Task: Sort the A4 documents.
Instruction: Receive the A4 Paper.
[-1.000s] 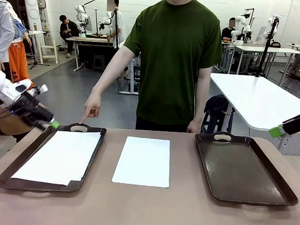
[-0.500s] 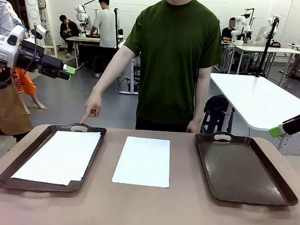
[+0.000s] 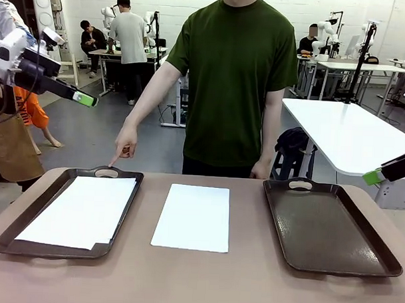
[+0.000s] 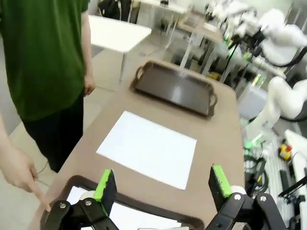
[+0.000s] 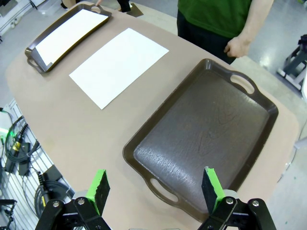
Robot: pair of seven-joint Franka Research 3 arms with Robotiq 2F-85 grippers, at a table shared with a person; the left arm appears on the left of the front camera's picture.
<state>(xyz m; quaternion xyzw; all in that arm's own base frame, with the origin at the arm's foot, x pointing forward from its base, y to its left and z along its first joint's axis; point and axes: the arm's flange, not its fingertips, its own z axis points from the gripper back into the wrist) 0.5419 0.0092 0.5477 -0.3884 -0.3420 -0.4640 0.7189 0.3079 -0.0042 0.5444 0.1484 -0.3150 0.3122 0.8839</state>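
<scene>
- The left fingers (image 4: 106, 184) are released, their green pads spread wide with nothing between them. In the front view they hang in the air (image 3: 84, 98) beyond the table's far left corner, well apart from any paper.
- The right fingers (image 5: 100, 188) are also spread and grasp nothing. They hover high off the right edge of the table (image 5: 72, 129), and a green tip (image 3: 373, 176) pokes into the front view there.
- One A4 sheet (image 3: 192, 216) lies flat on the bare table in the middle, between the two trays and touching neither. Its long sides run from the near edge toward the far edge.
- More white paper (image 3: 80, 210) lies inside the left tray (image 3: 6, 241), which sits along the table's left edge. The paper's near right corner looks stepped, so I cannot tell whether it is one sheet or several.
- The right tray (image 3: 378, 254), dark brown with handles, sits toward the table's right edge, its brown bottom showing.
- The person's pointing hand (image 3: 125, 143) reaches down at the far edge, forefinger aimed at the left tray's far handle. I cannot tell whether it touches.
- The person's other hand (image 3: 260, 171) hangs at the far edge, near the right tray's far left corner.
</scene>
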